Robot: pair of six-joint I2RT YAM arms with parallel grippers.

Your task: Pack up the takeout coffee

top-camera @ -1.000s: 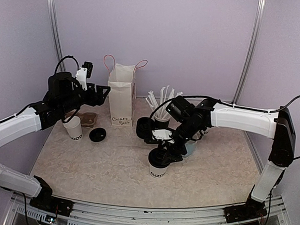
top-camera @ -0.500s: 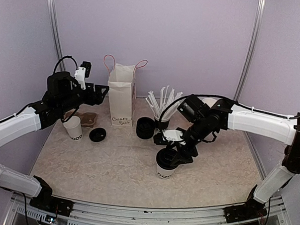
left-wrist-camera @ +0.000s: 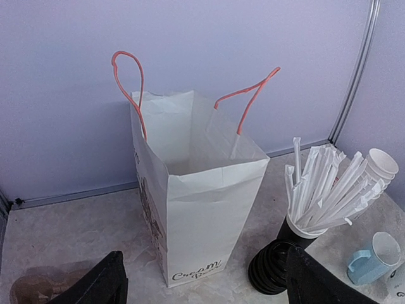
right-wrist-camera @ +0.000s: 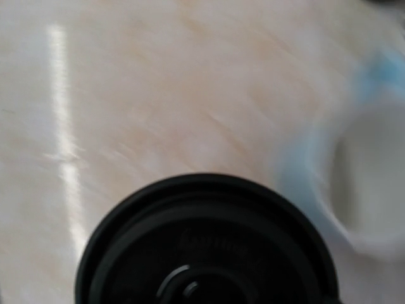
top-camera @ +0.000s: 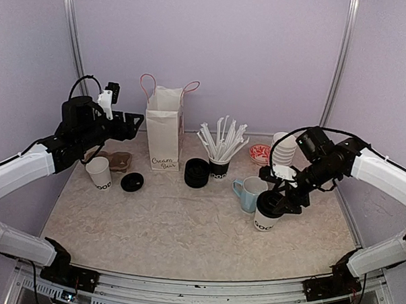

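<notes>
Since the bag (top-camera: 163,127) sits far left, my right hand (top-camera: 276,204) grips the lidded cup (top-camera: 263,220) by its top, near right beside the mug (top-camera: 247,193), probably for carrying over. Left hand (top-camera: 137,121) hangs wide open at the bag, empty.

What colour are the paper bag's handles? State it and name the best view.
Coral pink handles on the white bag; clearest in the left wrist view.
</notes>
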